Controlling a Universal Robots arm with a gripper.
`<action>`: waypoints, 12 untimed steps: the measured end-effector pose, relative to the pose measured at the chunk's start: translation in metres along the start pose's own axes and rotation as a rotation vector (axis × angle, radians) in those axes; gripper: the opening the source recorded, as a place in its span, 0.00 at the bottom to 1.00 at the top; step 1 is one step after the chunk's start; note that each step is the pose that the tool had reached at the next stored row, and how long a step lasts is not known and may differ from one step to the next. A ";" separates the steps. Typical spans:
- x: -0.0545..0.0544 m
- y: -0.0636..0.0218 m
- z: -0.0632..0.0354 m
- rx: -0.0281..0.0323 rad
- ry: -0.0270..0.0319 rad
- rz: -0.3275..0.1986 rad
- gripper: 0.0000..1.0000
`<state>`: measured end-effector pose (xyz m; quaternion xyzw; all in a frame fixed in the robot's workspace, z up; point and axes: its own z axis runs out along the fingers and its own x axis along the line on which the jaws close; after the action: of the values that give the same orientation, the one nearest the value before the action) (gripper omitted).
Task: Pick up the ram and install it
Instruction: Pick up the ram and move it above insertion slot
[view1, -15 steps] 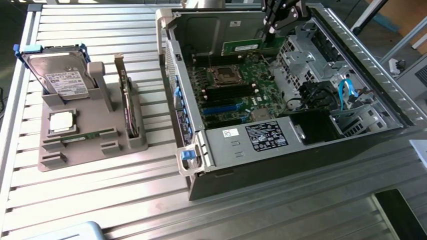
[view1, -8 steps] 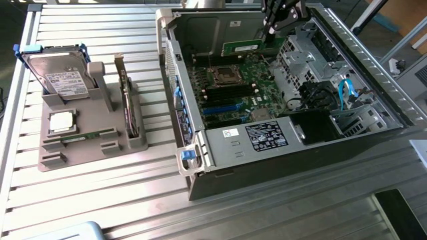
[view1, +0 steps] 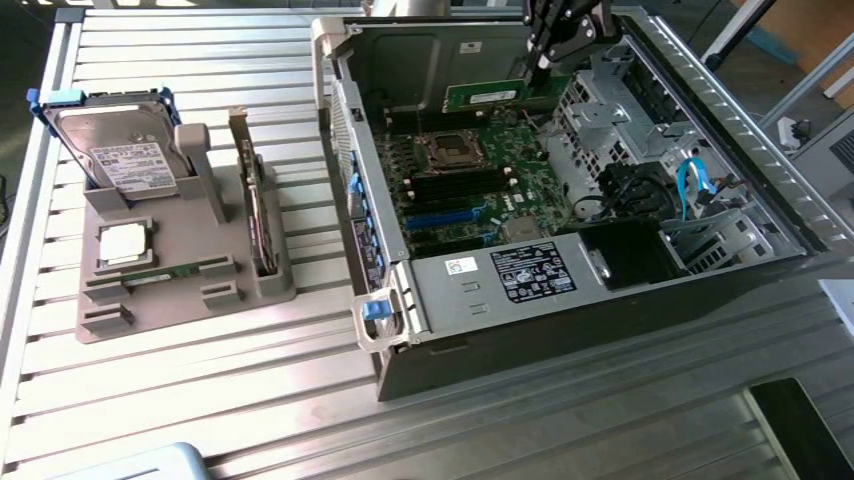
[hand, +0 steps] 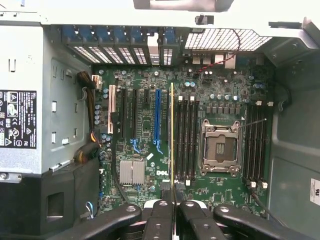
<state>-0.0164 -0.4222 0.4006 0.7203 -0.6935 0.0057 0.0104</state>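
The ram (view1: 497, 96), a long, thin green circuit-board stick, is clamped edge-down between the closed fingers of your black gripper (view1: 541, 70). It hangs inside the open grey computer case (view1: 400, 300) above the green motherboard (view1: 461, 185), running alongside the black memory slots (hand: 186, 140). The case lies on a ribbed metal table (view1: 200, 400). On the exterior view's left, a grey holder (view1: 174, 300) carries a silver hard drive (view1: 127, 155).

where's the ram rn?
In the wrist view the ram is clamped in the hand, inside the open computer case, over the memory slots beside the processor socket.
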 end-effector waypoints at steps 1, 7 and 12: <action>0.000 -0.0009 0.0000 -0.0029 -0.0001 0.000 0.12; 0.000 -0.0036 -0.0001 -0.0121 -0.0003 0.000 0.12; 0.000 -0.0037 0.0016 -0.0123 -0.0004 0.008 0.12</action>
<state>-0.0127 -0.4222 0.3990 0.7175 -0.6964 0.0013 0.0147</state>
